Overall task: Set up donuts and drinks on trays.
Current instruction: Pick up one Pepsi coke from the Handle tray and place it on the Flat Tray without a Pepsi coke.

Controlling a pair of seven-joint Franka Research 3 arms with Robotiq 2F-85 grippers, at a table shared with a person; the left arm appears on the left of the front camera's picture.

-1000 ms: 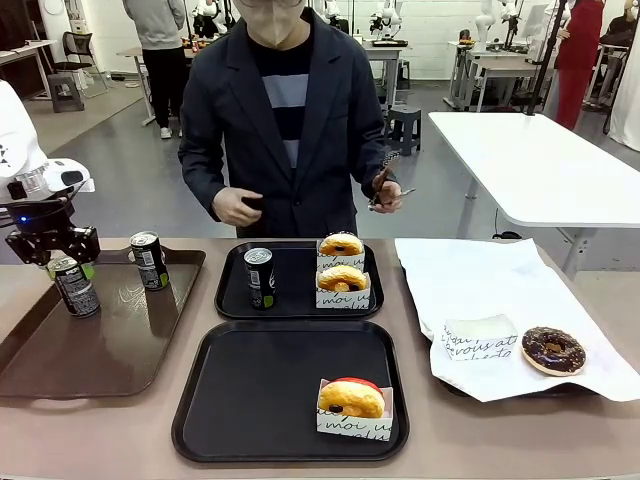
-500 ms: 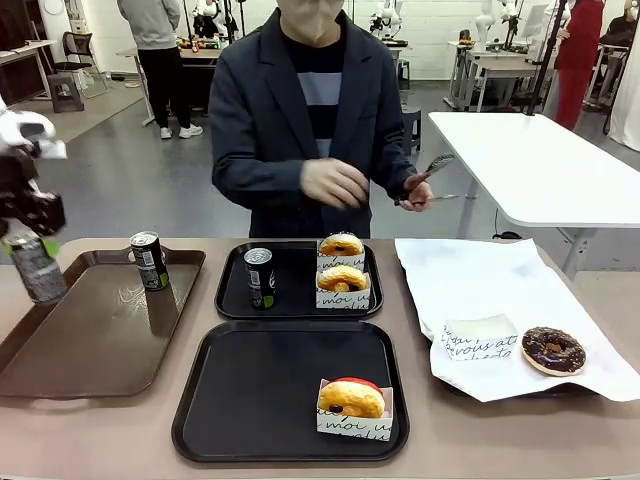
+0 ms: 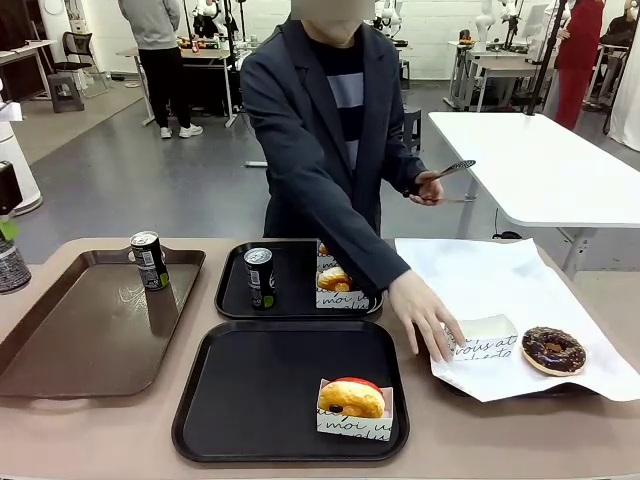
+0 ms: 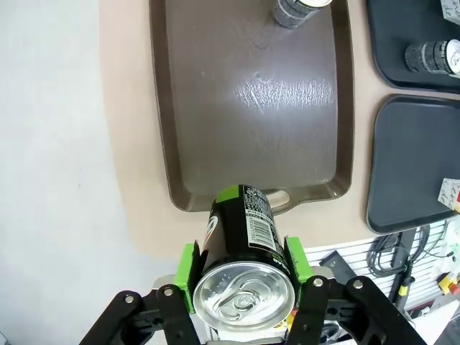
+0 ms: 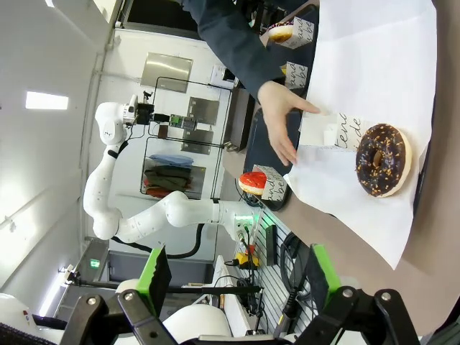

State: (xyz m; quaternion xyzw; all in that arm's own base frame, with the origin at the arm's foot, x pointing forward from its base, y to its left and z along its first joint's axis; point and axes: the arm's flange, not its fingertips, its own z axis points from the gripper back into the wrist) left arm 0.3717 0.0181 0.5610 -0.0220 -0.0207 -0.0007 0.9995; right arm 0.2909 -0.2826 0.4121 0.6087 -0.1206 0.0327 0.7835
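A: Item one, left gripper (image 4: 243, 267)?
B: Green pads pressed on both sides of a black held can (image 4: 241, 219). The left wrist view gives its silver top and pull-tab toward the camera, with the brown tray (image 4: 215, 144) beyond. The front view gives the can's lower part alone, at the far left edge, left of that tray.

A: Right gripper (image 5: 237, 272)?
B: Right wrist view: pads spread wide, nothing between them.

A: Remaining cans?
B: Second can (image 3: 148, 260), upright at the brown tray's far end. Third can (image 3: 260, 277), upright on the far black tray (image 3: 295, 290), left of two sleeved donuts (image 3: 340, 285). The person's arm partly covers these in the front view.

A: Near black tray (image 3: 260, 390)?
B: One red-iced donut (image 3: 352, 400) in its sleeve, at the near right corner.

A: Right side of the table?
B: White paper (image 3: 500, 280), bearing an empty sleeve (image 3: 488, 338) and, just right of it, a bare chocolate donut (image 3: 553, 350). Its sprinkles are plain in the right wrist view. The person's hand (image 3: 430, 320) lies at the sleeve's left end. The other hand holds tongs (image 3: 455, 168), raised above the table.
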